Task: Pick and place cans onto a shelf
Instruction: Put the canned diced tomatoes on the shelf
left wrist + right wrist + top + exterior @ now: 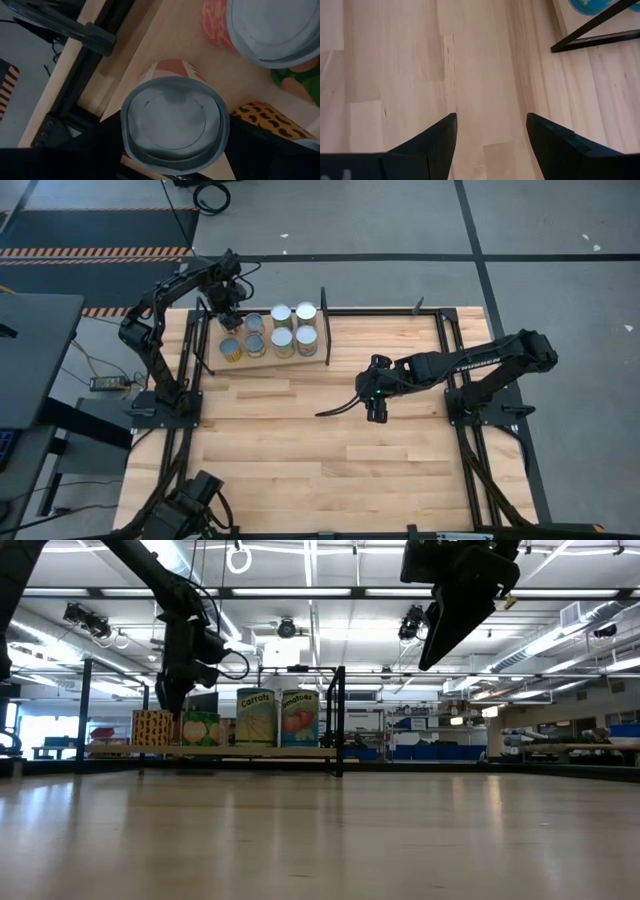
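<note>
Several small cans with silver tops stand in two rows on the light-wood shelf [270, 361], left of its black upright divider [324, 326]; the low view shows them too [257, 718]. My left gripper [229, 318] is at the shelf's far left corner, shut on a can with a silver top [172, 122] and a red-and-white label. My right gripper [377, 408] is open and empty above the table's middle, right of the shelf; its fingers show spread in the right wrist view [490, 132]. My left gripper pinches the can between its two fingers, one on each side of the can's wall just under the top rim [126, 131]. The fingers come from above, pointing down. The can is upright. Whether its bottom rests on the shelf, I cannot tell.
Neighbouring cans stand close to the held one: one with a pink-orange label [272, 30] and one with an orange spotted label [265, 117]. Black frame rods [385, 312] edge the table. Bare wood lies under my right gripper [480, 60].
</note>
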